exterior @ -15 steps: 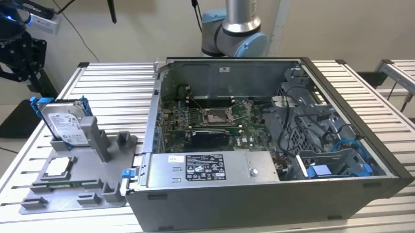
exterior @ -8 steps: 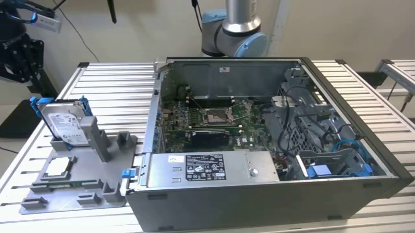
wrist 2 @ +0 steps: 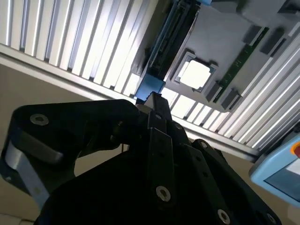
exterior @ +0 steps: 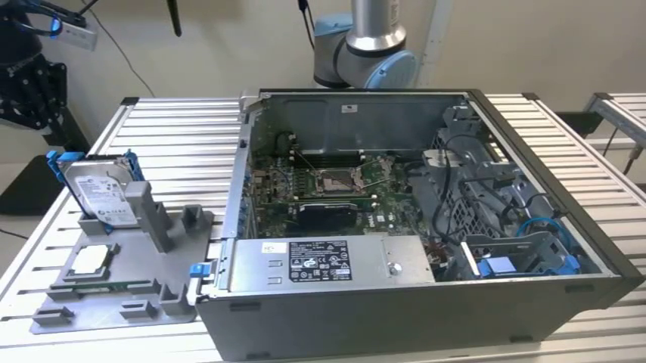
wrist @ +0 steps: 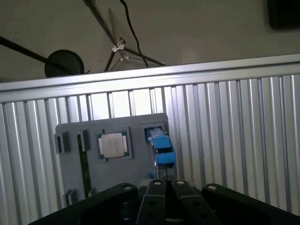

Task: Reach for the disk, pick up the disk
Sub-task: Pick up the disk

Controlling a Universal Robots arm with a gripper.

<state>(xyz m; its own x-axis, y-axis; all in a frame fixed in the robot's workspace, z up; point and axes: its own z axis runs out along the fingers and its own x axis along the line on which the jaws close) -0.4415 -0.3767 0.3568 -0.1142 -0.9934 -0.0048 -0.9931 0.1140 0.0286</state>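
Observation:
The disk (exterior: 101, 190), a silver hard drive with a white label in a blue frame, stands on edge in the grey holder (exterior: 121, 306) at the exterior view's left. Both wrist views show it edge-on, as a blue frame (wrist: 161, 150) and as a dark edge with a blue end (wrist 2: 151, 86). My gripper (wrist: 167, 185) hangs above it and apart from it, with its black fingers (wrist 2: 157, 117) together and nothing between them. The arm's black wrist assembly (exterior: 23, 83) is at the exterior view's upper left, above and beyond the disk.
A small square silver chip (wrist: 112, 144) and a green memory stick (wrist: 84, 164) lie in the holder beside the disk. An open computer case (exterior: 404, 227) fills the slatted metal table's (exterior: 172, 136) middle. The table edge and floor lie just beyond the holder.

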